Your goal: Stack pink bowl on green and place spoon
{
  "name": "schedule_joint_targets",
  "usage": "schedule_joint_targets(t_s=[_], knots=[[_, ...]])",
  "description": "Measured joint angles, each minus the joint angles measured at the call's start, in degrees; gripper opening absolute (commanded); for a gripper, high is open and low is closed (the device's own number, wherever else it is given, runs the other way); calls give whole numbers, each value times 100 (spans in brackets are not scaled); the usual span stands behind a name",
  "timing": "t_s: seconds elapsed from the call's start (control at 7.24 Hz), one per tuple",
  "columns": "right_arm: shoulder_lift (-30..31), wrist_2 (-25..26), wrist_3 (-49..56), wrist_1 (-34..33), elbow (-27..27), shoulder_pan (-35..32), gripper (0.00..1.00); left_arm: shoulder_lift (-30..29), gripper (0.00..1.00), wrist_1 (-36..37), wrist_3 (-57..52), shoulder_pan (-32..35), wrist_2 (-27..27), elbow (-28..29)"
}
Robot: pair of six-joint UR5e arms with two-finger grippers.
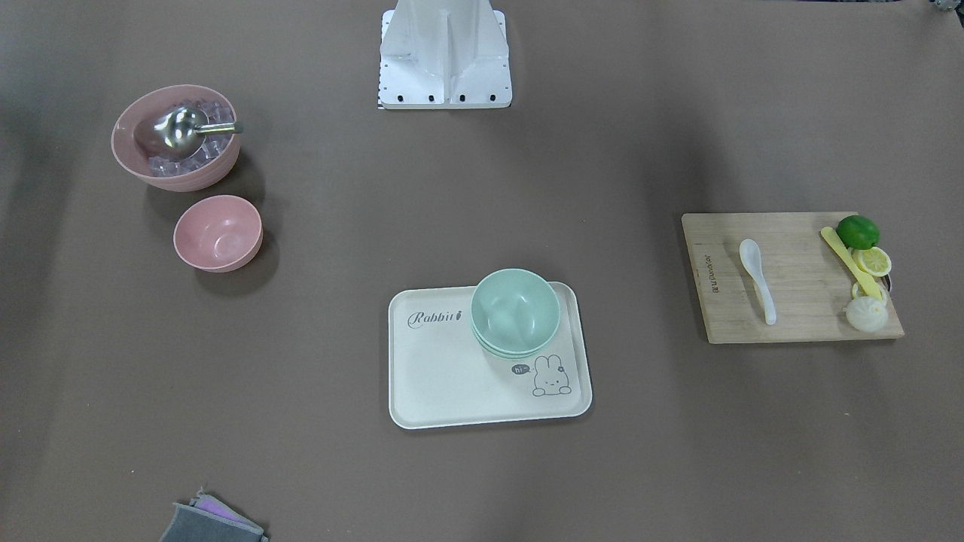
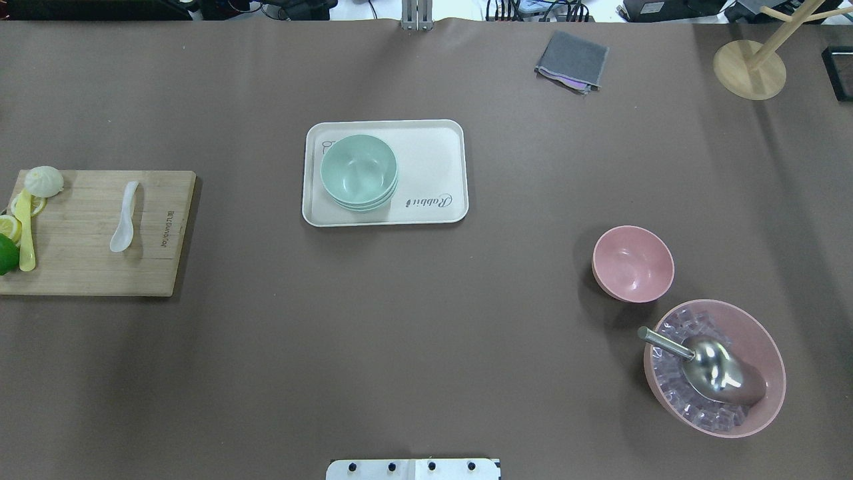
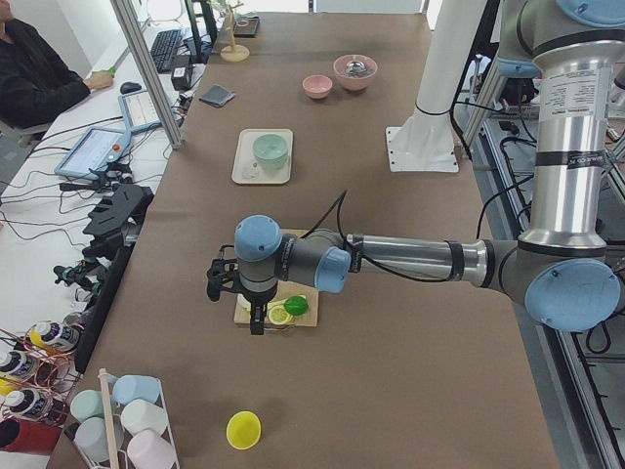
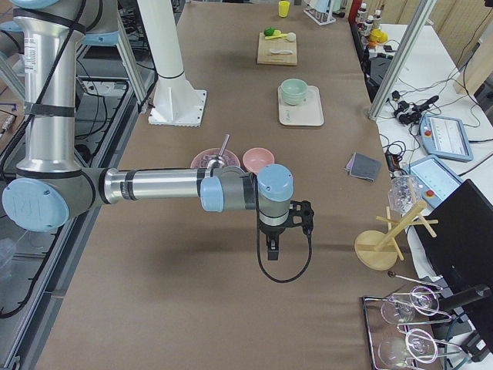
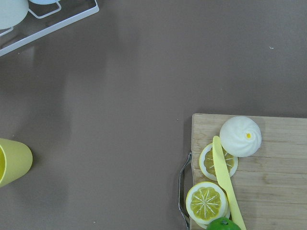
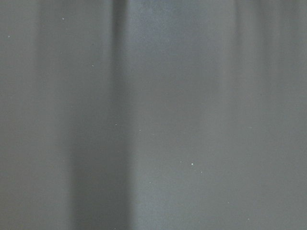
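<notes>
The left fingers (image 3: 256, 324) hang pointing down just beyond the outer end of the cutting board (image 2: 80, 267), at the left end of the bench (image 2: 426, 333). They hold nothing, but whether they are parted or closed cannot be told. The right fingers (image 4: 272, 250) hang over bare bench at the right end, and their opening is just as hard to judge.

The white spoon (image 2: 124, 217) lies flat on the board. A bun (image 2: 44, 181), lemon slices, a lime and a yellow knife (image 2: 26, 233) sit at the board's outer end. The stacked green bowls (image 2: 358, 170) stand on the left part of a cream tray (image 2: 433, 143) at mid-bench.

The pink bowl (image 2: 633, 263) stands upright on the right. It is well apart from the tray and just beside a larger pink bowl (image 2: 766, 347) holding ice cubes and a metal scoop (image 2: 713, 370).

A matte brown cover spans the bench. A folded grey cloth (image 2: 572, 60) and a wooden stand (image 2: 750, 67) sit near the far edge. Beyond that edge are aluminium posts, tablets, cables and a seated person (image 3: 34, 73).
</notes>
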State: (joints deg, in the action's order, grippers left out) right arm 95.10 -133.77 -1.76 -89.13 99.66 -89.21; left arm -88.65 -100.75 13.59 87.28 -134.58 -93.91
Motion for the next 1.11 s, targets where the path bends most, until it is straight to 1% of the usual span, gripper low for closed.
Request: schedule_joint_targets(t_s=[0.28,0.69,0.97,1.11], knots=[[0,-1,0,0,10,0,100,-39,98,-3,17,-11,-8,-42],[0,-25,-8,1,40,0,100,-314,98,-63,199,-94,-43,-284],[-12,-54,-4,12,46,0,100,-434,98,-384,467,-463,-34,-415],[-55,-73,24,23,53,0,100,-543,98,-545,1002,-697,-20,-445]])
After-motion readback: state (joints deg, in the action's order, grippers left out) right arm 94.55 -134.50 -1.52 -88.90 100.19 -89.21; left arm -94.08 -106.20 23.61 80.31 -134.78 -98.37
